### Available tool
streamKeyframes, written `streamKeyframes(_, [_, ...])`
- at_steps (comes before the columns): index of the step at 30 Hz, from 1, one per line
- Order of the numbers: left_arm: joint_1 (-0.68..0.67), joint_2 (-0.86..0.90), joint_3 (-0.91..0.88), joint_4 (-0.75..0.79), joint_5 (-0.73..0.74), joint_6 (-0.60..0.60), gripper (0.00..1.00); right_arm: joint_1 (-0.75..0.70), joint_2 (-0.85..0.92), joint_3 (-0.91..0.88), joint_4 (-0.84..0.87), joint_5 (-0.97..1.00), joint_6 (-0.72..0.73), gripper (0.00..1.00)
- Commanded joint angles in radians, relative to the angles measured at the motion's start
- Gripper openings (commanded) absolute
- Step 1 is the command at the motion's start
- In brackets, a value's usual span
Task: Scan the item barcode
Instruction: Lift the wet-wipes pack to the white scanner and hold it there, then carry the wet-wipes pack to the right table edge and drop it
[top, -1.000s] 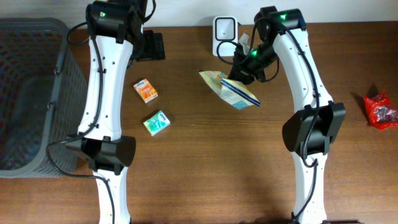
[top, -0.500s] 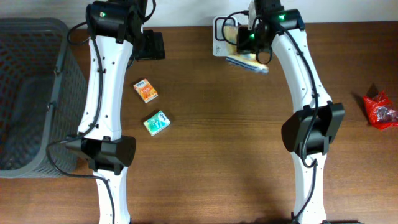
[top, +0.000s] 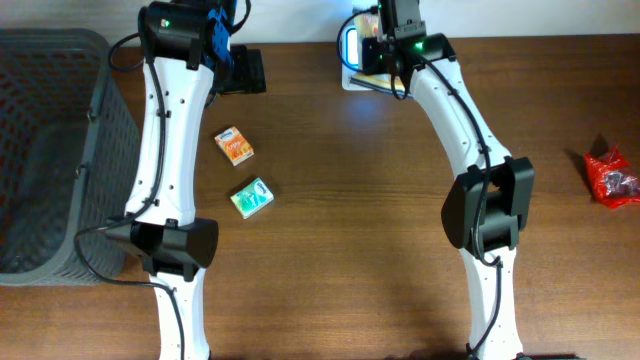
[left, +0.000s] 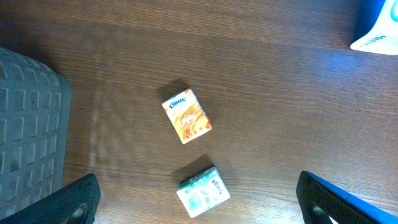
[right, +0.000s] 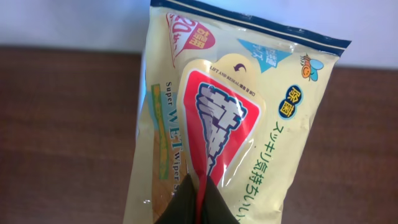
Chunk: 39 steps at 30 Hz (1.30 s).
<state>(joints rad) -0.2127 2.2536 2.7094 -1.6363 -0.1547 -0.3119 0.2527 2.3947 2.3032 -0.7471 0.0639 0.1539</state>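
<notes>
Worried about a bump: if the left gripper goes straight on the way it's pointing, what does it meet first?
Probably the small orange-and-white tissue pack on the brown wooden table, just ahead of the open left gripper; depth is unclear.

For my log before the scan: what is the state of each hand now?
Left hand: open, holding nothing.
Right hand: closed on the wet wipes pack.

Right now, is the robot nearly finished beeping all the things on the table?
Not nearly. Done: the wet wipes pack is lifted off the table. In hand: the right gripper is shut on it, holding it at the scanner, which glows blue; whether it has read, I cannot tell. Probably left: the orange tissue pack, the green tissue pack and the red packet lie on the table, untouched.
</notes>
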Motion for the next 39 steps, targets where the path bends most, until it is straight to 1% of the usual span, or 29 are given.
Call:
streamKeyframes(1, [0.006,0.006,-0.006,0.005,-0.010,-0.013,0.99,0.003,-0.030,-0.005,0.017,0.016,-0.005,0.04])
streamKeyframes(9, [0.006,0.006,-0.006,0.009,-0.010,-0.013,0.99,0.003,-0.046,0.003,0.014,0.016,-0.004,0.04])
streamKeyframes(16, [0.006,0.006,-0.006,0.016,-0.009,-0.013,0.99,0.001,-0.144,0.003,-0.042,0.047,-0.004,0.04])
streamKeyframes(19, [0.006,0.006,-0.006,0.016,-0.006,-0.013,0.99,0.001,-0.174,0.003,-0.080,0.151,-0.003,0.04])
streamKeyframes(21, [0.006,0.006,-0.006,0.014,-0.006,-0.013,0.99,-0.005,-0.200,0.003,-0.122,0.292,-0.001,0.04])
streamKeyframes(24, [0.006,0.006,-0.006,0.000,-0.006,-0.013,0.99,-0.035,-0.230,0.003,-0.200,0.497,0.093,0.04])
streamKeyframes(26, [0.006,0.006,-0.006,-0.008,-0.006,-0.013,0.99,-0.090,-0.246,0.003,-0.280,0.560,0.137,0.04])
streamKeyframes(28, [0.006,0.006,-0.006,-0.021,-0.006,-0.013,0.99,-0.150,-0.249,0.003,-0.349,0.558,0.153,0.04])
streamKeyframes(30, [0.006,0.006,-0.006,-0.045,-0.006,-0.013,0.99,-0.256,-0.245,-0.004,-0.446,0.552,0.228,0.04])
streamKeyframes(32, [0.006,0.006,-0.006,-0.052,-0.006,-0.013,0.99,-0.349,-0.243,-0.018,-0.499,0.507,0.275,0.04])
streamKeyframes(35, [0.006,0.006,-0.006,-0.052,0.014,-0.013,0.99,-0.495,-0.243,-0.056,-0.531,0.403,0.274,0.04])
streamKeyframes(39, [0.006,0.006,-0.006,-0.050,0.028,-0.013,0.99,-0.678,-0.243,-0.146,-0.532,0.288,0.274,0.04])
